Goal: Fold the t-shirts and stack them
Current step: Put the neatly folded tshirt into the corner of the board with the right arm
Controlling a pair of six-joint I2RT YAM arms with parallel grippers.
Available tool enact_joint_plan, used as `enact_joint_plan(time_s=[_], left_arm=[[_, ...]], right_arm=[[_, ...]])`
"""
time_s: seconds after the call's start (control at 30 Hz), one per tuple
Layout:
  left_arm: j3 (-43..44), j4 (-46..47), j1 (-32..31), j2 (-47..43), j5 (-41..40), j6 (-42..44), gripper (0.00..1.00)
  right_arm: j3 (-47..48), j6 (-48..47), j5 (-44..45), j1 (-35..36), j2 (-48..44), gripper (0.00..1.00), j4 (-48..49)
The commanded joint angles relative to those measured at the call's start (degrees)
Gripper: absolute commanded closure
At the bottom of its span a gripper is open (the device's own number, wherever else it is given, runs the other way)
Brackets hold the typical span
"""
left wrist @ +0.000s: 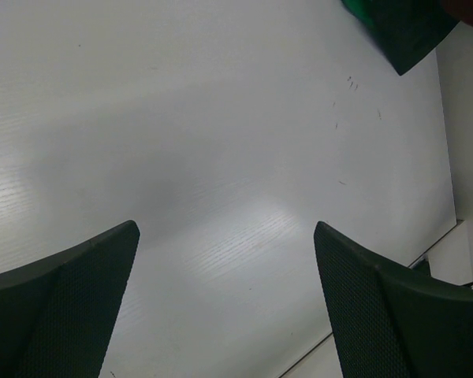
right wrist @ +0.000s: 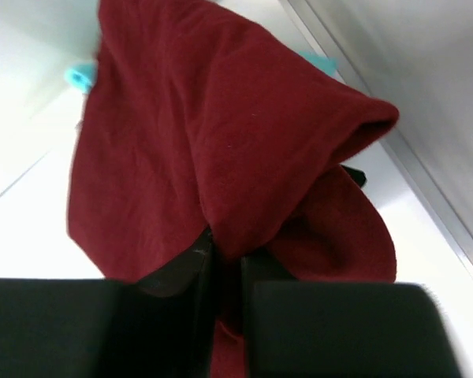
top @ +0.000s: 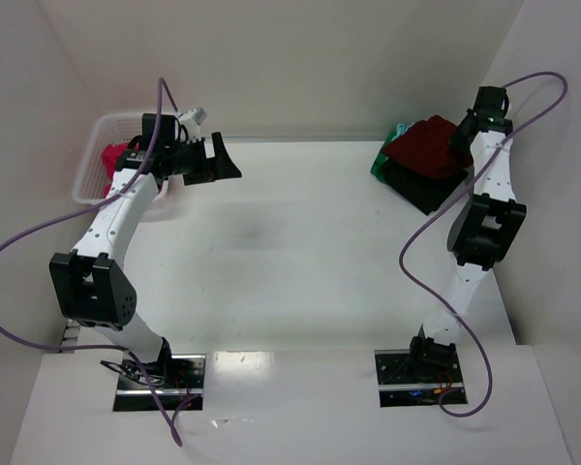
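Right gripper [right wrist: 225,264] on maroon t-shirt [right wrist: 221,126], long axis diagonal.

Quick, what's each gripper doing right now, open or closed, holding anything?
Left gripper: open, holding nothing.
Right gripper: closed on the maroon t-shirt.

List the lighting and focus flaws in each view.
Top external: even, soft light, with a faint grey shadow at the centre of the table and a sheen at its near edge. Left wrist: a bright glare patch on the table between the dark, underexposed fingers of the left gripper. Right wrist: the maroon t-shirt is fairly sharp, the teal t-shirt behind it is blurred, and the background is washed out white.
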Motion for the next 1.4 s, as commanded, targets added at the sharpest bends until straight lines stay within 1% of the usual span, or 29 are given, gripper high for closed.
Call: enact_joint_plan(time_s=[0.0, 0.03, 0.07, 0.1, 0.13, 0.17, 0.23, 0.27, 0.4, 0.53, 0.63, 0.7, 0.83, 0.9, 0.97, 1.1, 1.27, 1.37], left_arm=[[0.4, 0.9, 0.3, 0.2, 1.4, 1.9, 0.01], [0.4, 0.9, 0.3, 0.2, 1.4, 1.9, 0.01], [0.4, 0.9, 0.3, 0.2, 1.4, 1.9, 0.01], [0.4, 0.9, 0.3, 0.2, 1.4, 1.9, 0.01], [0.1, 0.9, 0.3, 0.2, 1.4, 1.9, 0.01], [-0.1, 0.9, 0.3, 0.2, 1.4, 1.9, 0.01], [-0.4, 0.9, 0.3, 0.2, 1.9, 1.9, 0.01], [-0.7, 0.9, 0.3, 0.2, 1.9, 1.9, 0.01], [-0.7, 0.9, 0.3, -0.3, 1.9, 1.9, 0.01], [-0.7, 0.9, 0.3, -1.1, 1.7, 1.9, 0.01], [-0.7, 0.9, 0.3, -2.3, 1.1, 2.1, 0.01], [-0.7, 0.7, 0.3, -3.4, 0.5, 2.4, 0.01], [0.7, -0.5, 1.6, -5.4, -0.4, 3.2, 0.01], [1.4, -0.8, 1.6, -6.9, -1.3, 3.7, 0.01], [1.4, -1.5, 1.6, -8.4, -4.0, 4.3, 0.01], [0.8, -2.1, 1.6, -10.7, -9.5, 4.6, 0.01], [-3.0, 0.5, 1.6, -14.6, -13.9, 5.2, 0.01], [-3.4, 0.5, 1.6, -15.3, -15.9, 5.2, 0.01]], right_arm=[[-2.2, -0.7, 3.0, -0.4, -3.2, 0.70, 5.4], [-2.5, -0.7, 3.3, -0.4, -3.2, 0.53, 5.8], [-2.5, -0.7, 3.3, -0.4, -3.2, 0.39, 6.1], [-2.5, -0.7, 3.3, -0.4, -3.2, 0.28, 6.4], [-2.5, -0.7, 3.3, -0.4, -3.5, 0.21, 6.7], [-2.5, -0.9, 3.3, -0.4, -3.8, 0.17, 6.7], [-1.9, -1.2, 3.8, -0.1, -5.1, 0.04, 6.7], [-1.9, -1.2, 4.4, 0.2, -5.9, 0.01, 6.7], [-2.8, -2.4, 4.4, 2.7, -10.4, 0.00, 6.7], [-4.1, -3.0, 6.2, 6.6, -16.2, 0.00, 6.4], [-7.1, -3.0, 6.6, 9.3, -20.1, 0.00, 8.8], [-8.3, -2.2, 5.5, 9.8, -21.0, 0.00, 9.8], [-12.7, -0.6, 0.5, 9.8, -22.4, 0.00, 10.4], [-17.5, 0.4, -0.9, 9.8, -24.2, 0.00, 10.9], [-22.4, 1.9, -1.3, 10.0, -27.2, 0.00, 12.0], [-34.3, 2.0, 1.4, 11.9, -35.9, 0.00, 15.2], [-43.8, 4.3, 1.4, 11.9, -49.8, 0.00, 15.9], [-48.2, 5.9, 1.4, 11.9, -54.9, 0.00, 16.1]])
